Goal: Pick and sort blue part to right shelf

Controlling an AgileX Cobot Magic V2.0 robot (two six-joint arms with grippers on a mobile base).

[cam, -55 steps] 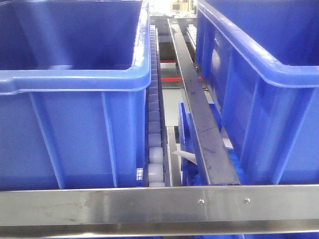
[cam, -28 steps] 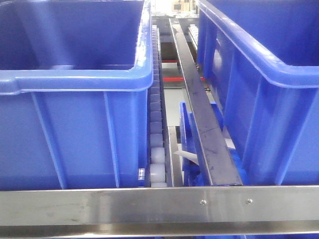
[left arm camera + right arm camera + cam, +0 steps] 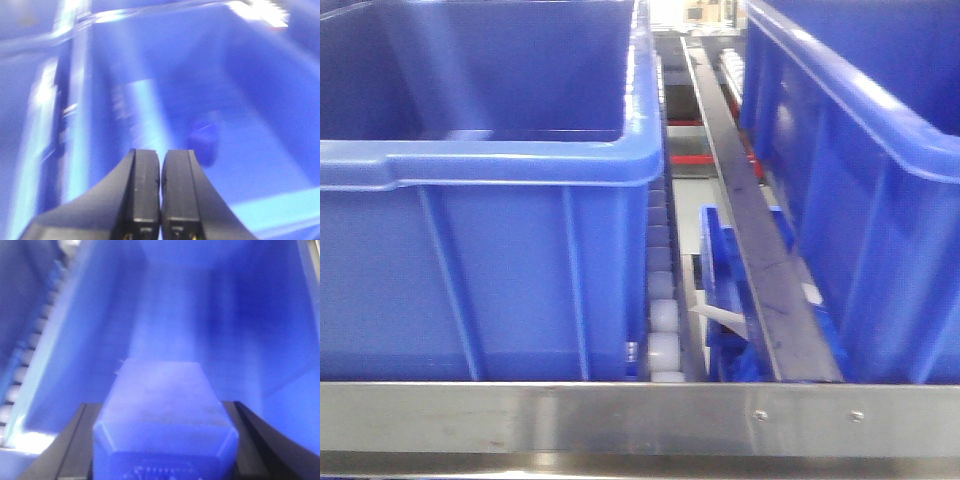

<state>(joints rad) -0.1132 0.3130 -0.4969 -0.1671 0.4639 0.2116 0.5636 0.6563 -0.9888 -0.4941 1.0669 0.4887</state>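
— Two grippers logged. Right gripper (image 3: 160,440): fingers (image 3: 75,440) spread wide, clamped on either side of blue part (image 3: 162,410), held over interior of blue bin (image 3: 225,315) on right shelf (image 3: 640,418).
— Left gripper (image 3: 160,190)?
— Jaws pressed together, nothing between. Hangs above another bin (image 3: 260,100); small dark-blue item (image 3: 204,137) on floor beyond fingertips, too blurred to identify.
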